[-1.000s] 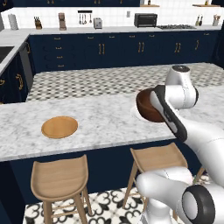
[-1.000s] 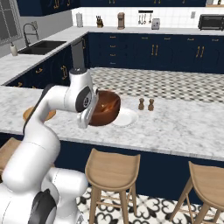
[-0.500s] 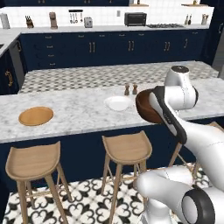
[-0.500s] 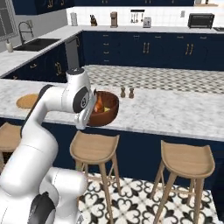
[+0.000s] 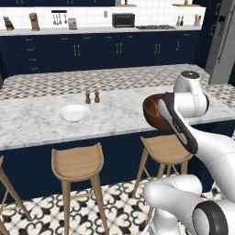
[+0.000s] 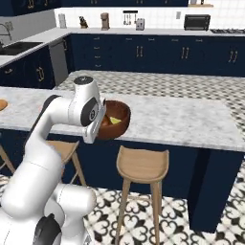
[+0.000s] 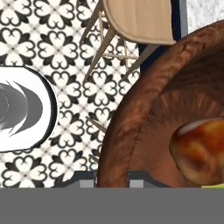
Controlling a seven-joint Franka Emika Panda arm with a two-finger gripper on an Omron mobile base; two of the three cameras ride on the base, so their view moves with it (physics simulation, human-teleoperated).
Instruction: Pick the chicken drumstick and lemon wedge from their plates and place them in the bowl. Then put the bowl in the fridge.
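- Hand view is the best one: the fingers [image 7: 112, 178] are pinched narrow on the rim of the bowl [image 7: 175, 113], one tip each side of the wall, with the chicken drumstick [image 7: 202, 151] sitting inside.
- Right base view shows the bowl [image 6: 112, 119] carried up off the tabletop [image 6: 182, 122], just past its near edge above the stools, with a yellow-green bit in it that I'd guess is the lemon wedge [image 6: 114, 121].
- Handling-wise, my guess: glossy wood, stiff and not fragile, probably a bit slick. A rim pinch leaves the weight hanging off one side, so it could tip or slide. Keep it level, or the loose food rolls.
- Versus half a second ago, both base views have swung right, so that's the base driving. The tan plate is gone from the left view, the white plate [image 5: 74, 112] has slid left, and the fridge [image 5: 222, 41] now shows far right. Bowl and grip look unchanged.
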